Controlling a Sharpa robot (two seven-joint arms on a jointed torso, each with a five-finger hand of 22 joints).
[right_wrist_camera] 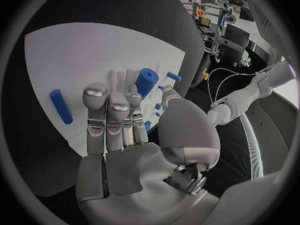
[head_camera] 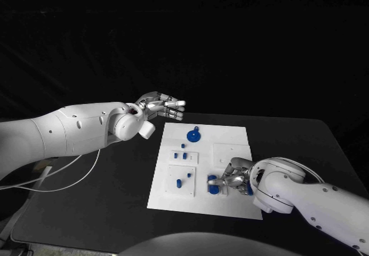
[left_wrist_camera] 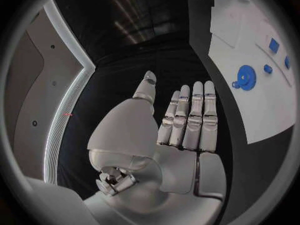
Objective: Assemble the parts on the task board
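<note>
The left hand [head_camera: 161, 108] is hovering off the board's [head_camera: 234, 205] far left corner, fingers straight and together, holding nothing. Rightward, the right hand [head_camera: 234, 180] is reaching over a blue peg [head_camera: 213, 184] near the board's front edge; whether it grips I cannot tell. A careless closing could knock the peg rolling.

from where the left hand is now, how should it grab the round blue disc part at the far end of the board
Pinch the small tab on the round blue disc's rim, coming from above on the board's left side. The disc lies flat, so its face offers no grip, and the open left hand hovers just beyond that corner.
</note>
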